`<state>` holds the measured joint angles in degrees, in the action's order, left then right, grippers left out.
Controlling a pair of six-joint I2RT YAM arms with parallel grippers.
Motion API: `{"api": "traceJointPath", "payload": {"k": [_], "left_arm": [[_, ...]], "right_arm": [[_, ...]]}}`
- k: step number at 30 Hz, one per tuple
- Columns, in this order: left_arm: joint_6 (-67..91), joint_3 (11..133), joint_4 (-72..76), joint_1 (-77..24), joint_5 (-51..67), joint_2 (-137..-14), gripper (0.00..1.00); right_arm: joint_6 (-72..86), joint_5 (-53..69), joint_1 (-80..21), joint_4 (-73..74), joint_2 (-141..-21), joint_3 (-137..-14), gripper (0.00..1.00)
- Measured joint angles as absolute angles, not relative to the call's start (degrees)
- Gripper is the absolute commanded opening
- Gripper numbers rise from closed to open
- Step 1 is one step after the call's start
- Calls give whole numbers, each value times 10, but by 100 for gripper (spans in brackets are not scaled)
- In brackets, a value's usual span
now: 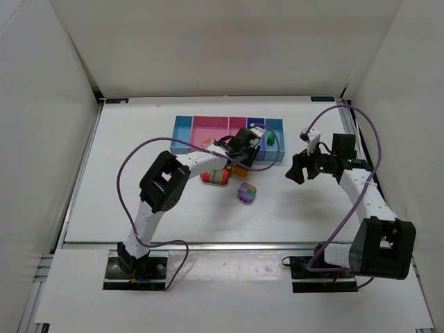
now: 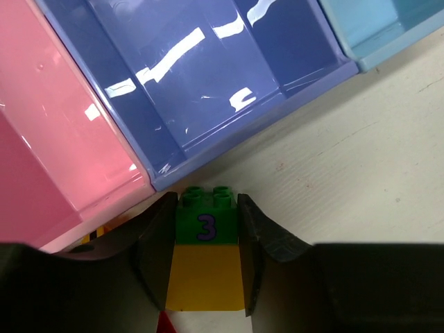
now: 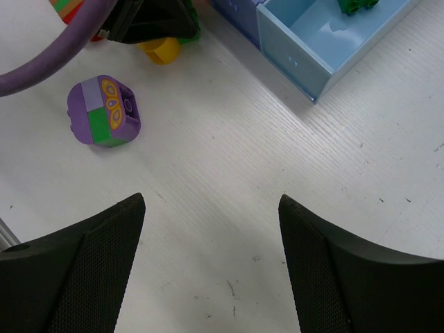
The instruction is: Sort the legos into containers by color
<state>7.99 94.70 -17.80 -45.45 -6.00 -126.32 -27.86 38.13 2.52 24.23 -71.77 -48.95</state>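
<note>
Pinching a green-and-yellow chunk from both sides, the left gripper has its fingers pressed against the bricks. The green top brick bears a purple 3. The chunk sits just in front of the dark blue bin, with the pink bin beside that one. The right gripper hangs over the white table with its fingers spread wide and nothing between them. It is near the end light blue bin, where a loose green brick lies. A purple chunk rests on the table apart from the bins, and a red, green and pink chunk lies near it.
</note>
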Motion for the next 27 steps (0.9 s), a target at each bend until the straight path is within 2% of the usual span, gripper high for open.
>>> {"api": "traceJointPath", "payload": {"k": [2, 3, 4, 5, 8, 12, 16, 21, 27], "left_arm": [[80, 947, -178, -455, -60, -1263, 34], [80, 947, -179, -455, -60, -1263, 24], [79, 947, -179, -455, -60, -1263, 24], [80, 947, -178, -454, -60, -1263, 16], [80, 947, -178, -454, -60, -1263, 10], [97, 922, -171, -454, -53, -1241, 10], [127, 879, -168, -455, -52, -1163, 10], [171, 890, -162, -449, -86, -1052, 10], [223, 924, -145, -411, -144, -978, 10]], "right_arm": [[-279, 381, 25, 242, -719, -489, 81], [-278, 381, 25, 242, -720, -489, 81], [-278, 381, 25, 242, -721, -489, 81], [-278, 381, 25, 242, -721, -489, 81], [-278, 382, 25, 242, -721, -489, 81], [-264, 393, 25, 239, -721, -489, 81], [-220, 399, 24, 232, -721, -492, 81], [-100, 369, -5, 186, -707, -494, 82], [76, 291, -98, 100, -691, -518, 83]]}}
